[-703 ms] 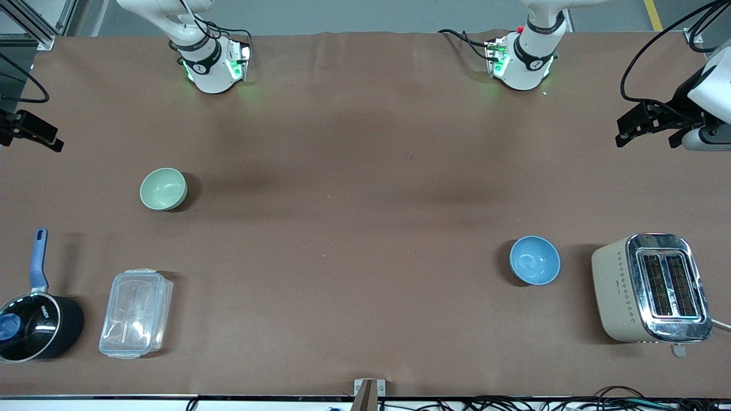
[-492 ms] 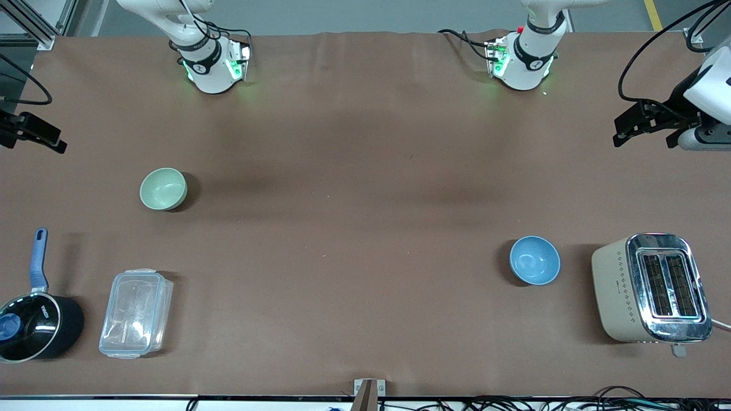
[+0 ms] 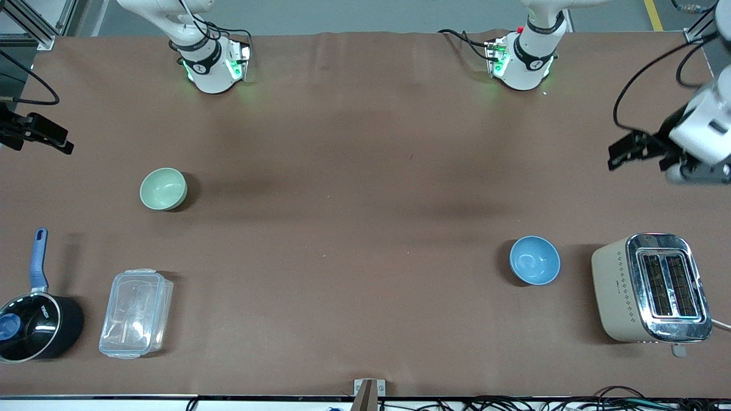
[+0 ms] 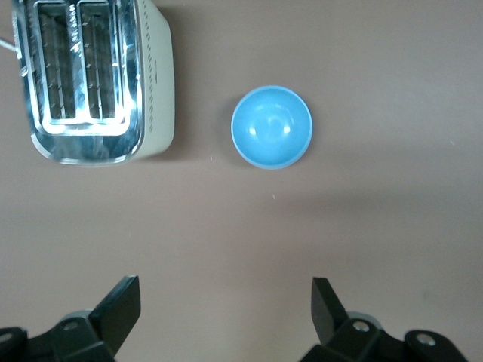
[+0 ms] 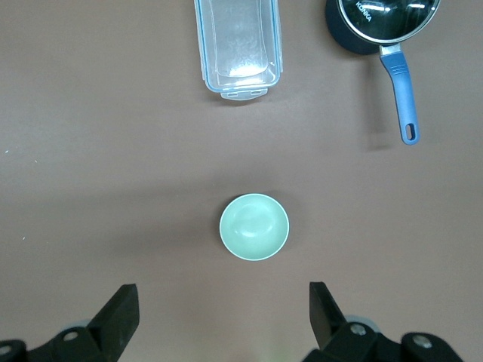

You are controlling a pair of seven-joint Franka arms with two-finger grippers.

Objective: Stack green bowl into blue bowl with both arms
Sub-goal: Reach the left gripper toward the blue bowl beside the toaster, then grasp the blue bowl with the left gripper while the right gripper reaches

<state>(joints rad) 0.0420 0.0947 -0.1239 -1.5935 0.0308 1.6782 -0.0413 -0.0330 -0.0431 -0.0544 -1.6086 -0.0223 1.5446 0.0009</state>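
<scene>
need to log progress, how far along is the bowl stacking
Nothing is done yet: the green bowl sits empty toward the right arm's end, apart from the blue bowl beside the toaster. Nothing is in hand: the left gripper and the right gripper are open and up in the air. Left: grasp, carry and stack.

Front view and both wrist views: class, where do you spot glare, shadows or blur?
Front view: glare on the toaster chrome, left gripper slightly motion-blurred. Left wrist view: highlights inside the blue bowl, toaster reflective. Right wrist view: green bowl evenly lit, soft shadow band beside it.
</scene>
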